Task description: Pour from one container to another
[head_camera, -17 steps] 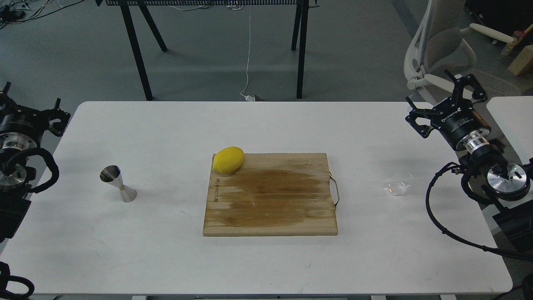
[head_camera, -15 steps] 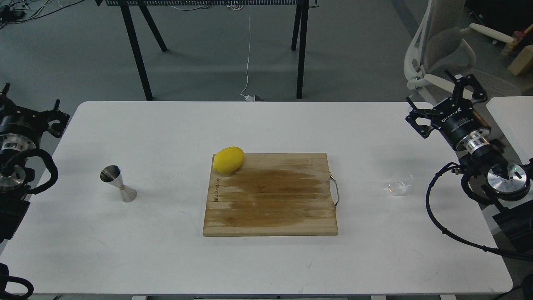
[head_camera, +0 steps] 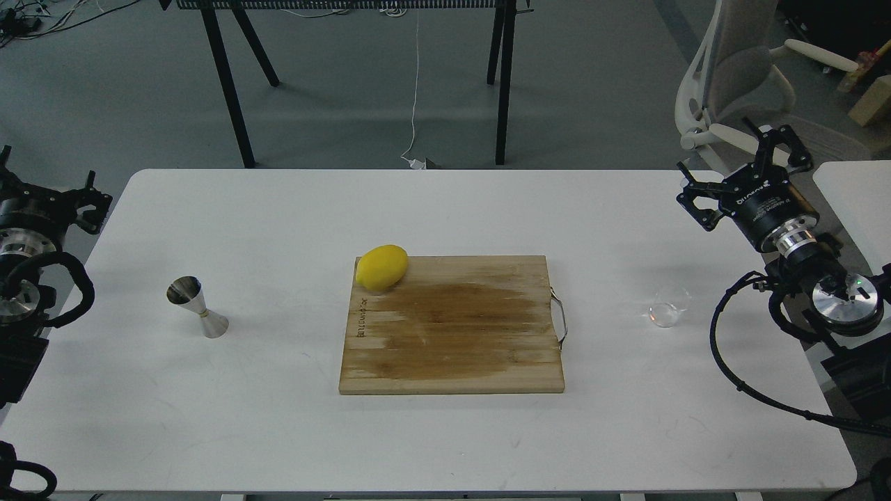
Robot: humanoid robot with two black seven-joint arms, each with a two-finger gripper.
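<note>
A white table (head_camera: 278, 431) is filling most of the frame, and a wooden cutting board (head_camera: 452, 334) is lying at its centre with a metal handle (head_camera: 561, 320) on its right edge. A yellow lemon (head_camera: 381, 266) is sitting at the upper left corner of the board, partly hanging over the board's edge. At the left of the frame, well apart from the board, a shiny steel jigger (head_camera: 197, 306) is standing upright on the table with one cone mouth facing up. At the right of the frame, also well apart from the board, a small clear glass cup (head_camera: 665, 313) is resting on the table; it is so transparent that whether it is holding any liquid cannot be told. The right gripper (head_camera: 743, 170) is hanging at the upper right of the frame, above the table's far right corner and well away from the cup, with its two black fingers spread apart and nothing between them. The left gripper (head_camera: 45, 198) is showing at the left edge of the frame, just beyond the table's left side and well apart from the jigger; it is dark and partly cut off, but its fingers are spread apart with nothing between them. Beyond the table, black legs (head_camera: 230, 90) of another table are standing on the grey floor, and a pale office chair (head_camera: 745, 76) is sitting at the upper right.
</note>
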